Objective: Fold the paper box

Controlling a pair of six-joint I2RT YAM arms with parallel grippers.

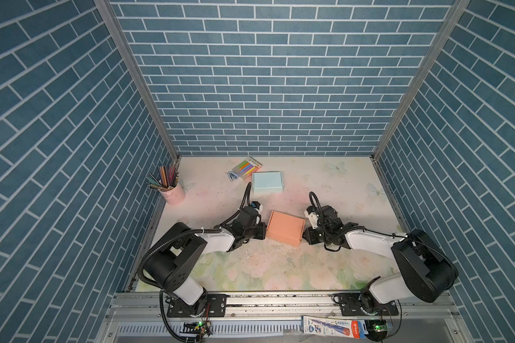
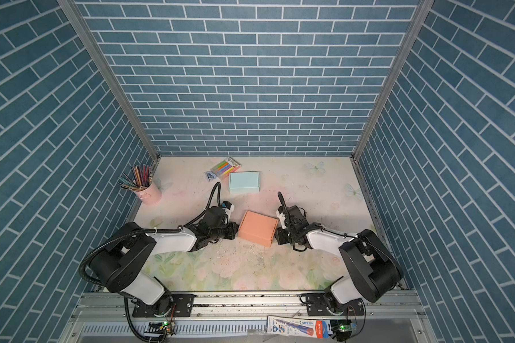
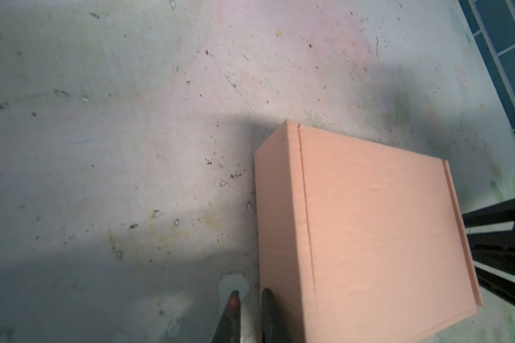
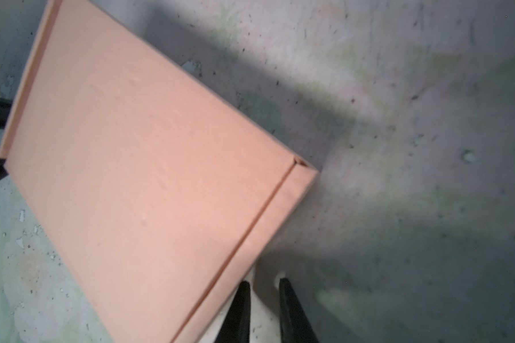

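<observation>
The orange paper box (image 1: 286,228) (image 2: 257,228) lies closed and flat on the table between both grippers. My left gripper (image 1: 264,233) (image 3: 250,294) is low at the box's left side. Its jaws stand a narrow gap apart with only table between them, and one fingertip (image 3: 268,297) is right against the box wall (image 3: 280,222). My right gripper (image 1: 304,236) (image 4: 262,283) is at the box's right side, also narrowly open and empty, with one fingertip (image 4: 244,289) next to the box edge (image 4: 280,213). Each wrist view shows the lid (image 3: 369,231) (image 4: 137,166) down.
A light blue closed box (image 1: 267,182) sits behind the orange one, with a pack of coloured pens (image 1: 247,167) beyond it. A pink cup of pencils (image 1: 173,193) stands at the back left. Blue brick walls enclose three sides. A flat packet (image 1: 333,326) lies on the front rail.
</observation>
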